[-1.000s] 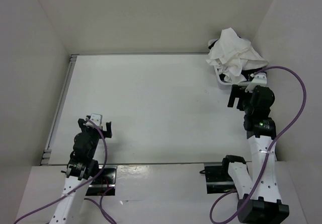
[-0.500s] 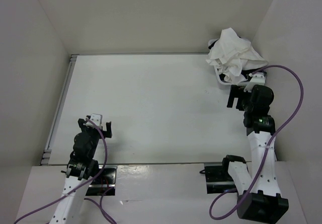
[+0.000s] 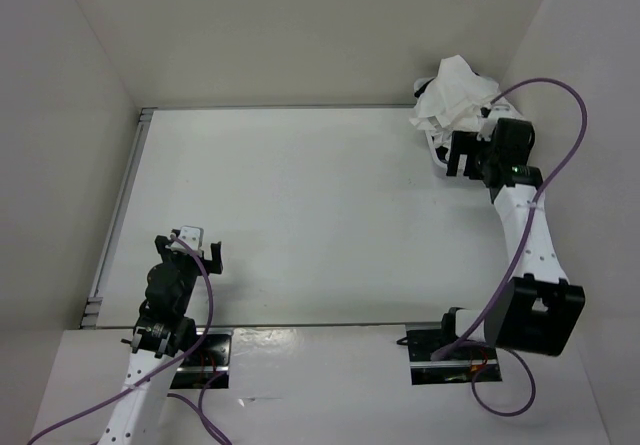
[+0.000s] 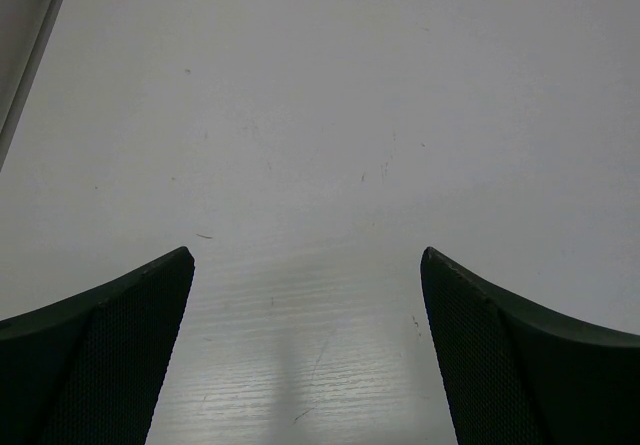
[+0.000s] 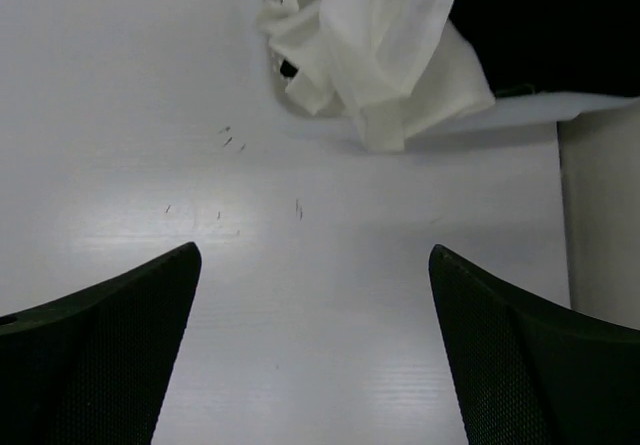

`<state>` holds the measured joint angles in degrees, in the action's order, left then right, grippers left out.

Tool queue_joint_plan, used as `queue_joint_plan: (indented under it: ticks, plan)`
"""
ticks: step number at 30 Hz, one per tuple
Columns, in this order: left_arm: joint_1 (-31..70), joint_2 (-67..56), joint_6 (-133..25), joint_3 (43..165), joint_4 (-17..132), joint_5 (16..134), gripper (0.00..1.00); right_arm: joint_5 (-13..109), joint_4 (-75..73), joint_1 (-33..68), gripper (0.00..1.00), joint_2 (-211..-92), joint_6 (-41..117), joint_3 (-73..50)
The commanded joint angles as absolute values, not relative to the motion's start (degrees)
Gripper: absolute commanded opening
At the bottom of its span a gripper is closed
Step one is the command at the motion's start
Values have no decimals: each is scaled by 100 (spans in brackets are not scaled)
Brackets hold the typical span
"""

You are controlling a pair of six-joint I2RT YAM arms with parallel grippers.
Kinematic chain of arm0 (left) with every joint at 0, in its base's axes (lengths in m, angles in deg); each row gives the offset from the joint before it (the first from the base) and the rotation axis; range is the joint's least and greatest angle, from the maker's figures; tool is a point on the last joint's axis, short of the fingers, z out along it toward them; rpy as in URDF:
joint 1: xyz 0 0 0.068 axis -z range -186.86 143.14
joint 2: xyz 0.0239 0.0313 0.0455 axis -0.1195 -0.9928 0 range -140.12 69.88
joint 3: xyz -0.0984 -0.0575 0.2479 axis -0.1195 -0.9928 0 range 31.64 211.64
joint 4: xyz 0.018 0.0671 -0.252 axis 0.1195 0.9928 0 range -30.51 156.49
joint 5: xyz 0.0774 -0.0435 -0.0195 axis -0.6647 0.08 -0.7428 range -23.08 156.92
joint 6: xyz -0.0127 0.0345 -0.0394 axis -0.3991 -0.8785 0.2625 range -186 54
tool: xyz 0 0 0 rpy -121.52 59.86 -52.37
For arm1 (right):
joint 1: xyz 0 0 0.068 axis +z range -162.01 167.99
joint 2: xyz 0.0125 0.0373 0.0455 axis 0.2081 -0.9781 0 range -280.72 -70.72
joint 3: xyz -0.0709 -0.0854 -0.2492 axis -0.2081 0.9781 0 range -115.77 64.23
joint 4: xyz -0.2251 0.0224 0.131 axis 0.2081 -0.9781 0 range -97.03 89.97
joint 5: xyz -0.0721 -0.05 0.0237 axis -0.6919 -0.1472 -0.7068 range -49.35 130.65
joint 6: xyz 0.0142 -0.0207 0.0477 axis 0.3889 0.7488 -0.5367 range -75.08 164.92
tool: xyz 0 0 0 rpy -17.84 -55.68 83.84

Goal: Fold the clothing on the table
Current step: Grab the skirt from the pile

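White flat desk point(image 3: 300, 215) carries the crumpled white thin-fabric skirt point(image 3: 455, 95), unfolded, at its far right corner, where the right gripper point(image 3: 462, 155), wide and empty, has just advanced, so pickup seems next; left gripper point(image 3: 188, 247) waits wide.

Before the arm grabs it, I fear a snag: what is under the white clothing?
Beneath the white clothing a black item peeks out; the heap hides the rest and anything else below.

At the far right corner you have a small white bin point(image 5: 520, 113), a black garment point(image 5: 545, 30) lying dark inside it. Plain white wall panels point(image 3: 300, 35) stand at the back and on both sides.
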<state>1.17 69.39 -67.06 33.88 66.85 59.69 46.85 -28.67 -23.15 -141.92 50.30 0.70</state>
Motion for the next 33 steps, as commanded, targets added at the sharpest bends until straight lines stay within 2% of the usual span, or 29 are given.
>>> queue_joint_plan:
  ticks: [1, 11, 19, 22, 26, 30, 33]
  plan:
    - [87, 7700, -6609, 3173, 6512, 5945, 100, 4234, -2122, -2116, 99, -14708, 5071, -930]
    - [87, 7700, -6609, 3173, 6512, 5945, 100, 4092, -1875, -2115, 99, -17457, 5229, -3050]
    - [87, 7700, -6609, 3173, 6512, 5945, 100, 3907, -2067, -2063, 99, -18559, 5283, -4299]
    - [87, 7700, -6609, 3173, 6512, 5945, 100, 3907, -2130, -2062, 82, -18778, 5344, -4493]
    - [87, 7700, -6609, 3173, 6512, 5945, 100, 3846, -2261, -2062, 0, -18832, 5423, -4695]
    - [87, 7700, -6609, 3173, 6512, 5945, 100, 3959, -2322, -2062, 0, -18394, 5423, -4827]
    - [87, 7700, -6609, 3173, 6512, 5945, 100, 4345, -2752, -2062, 0, -18200, 5476, -5379]
